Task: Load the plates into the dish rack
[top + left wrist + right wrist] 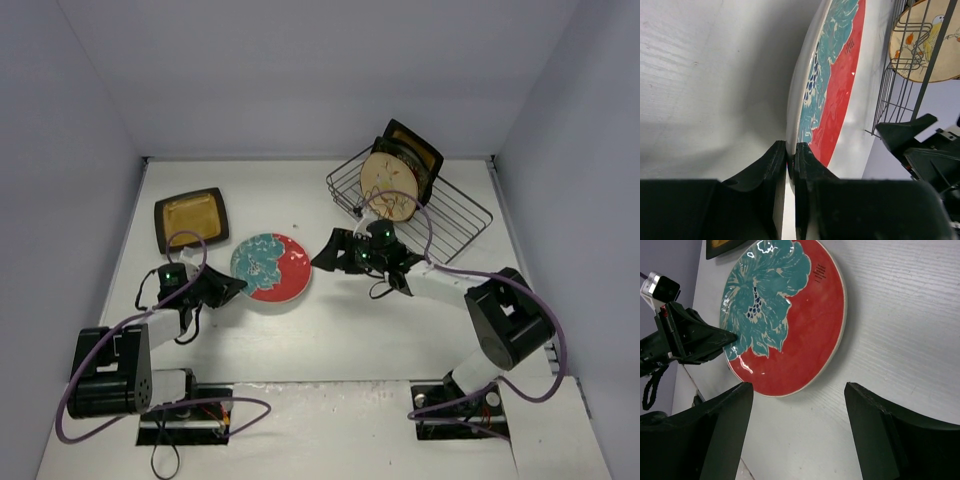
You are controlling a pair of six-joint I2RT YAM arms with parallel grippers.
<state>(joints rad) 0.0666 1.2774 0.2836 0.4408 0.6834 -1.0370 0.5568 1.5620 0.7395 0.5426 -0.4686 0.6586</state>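
Note:
The round red-teal floral plate [271, 266] sits at mid table, tilted up slightly. My left gripper [236, 288] is shut on its left rim; the left wrist view shows both fingers [782, 165] pinching the plate's edge [832, 75]. My right gripper [328, 252] is open and empty just right of the plate, which shows at the upper left to middle of the right wrist view [785, 320]. A square amber plate [190, 219] lies flat at back left. The black wire dish rack [415, 200] at back right holds a round cream plate [390, 184] and another amber plate [415, 150] upright.
Grey walls close in the table on the left, back and right. The rack's wires [900, 95] show to the right in the left wrist view, with my right arm [925, 145] below them.

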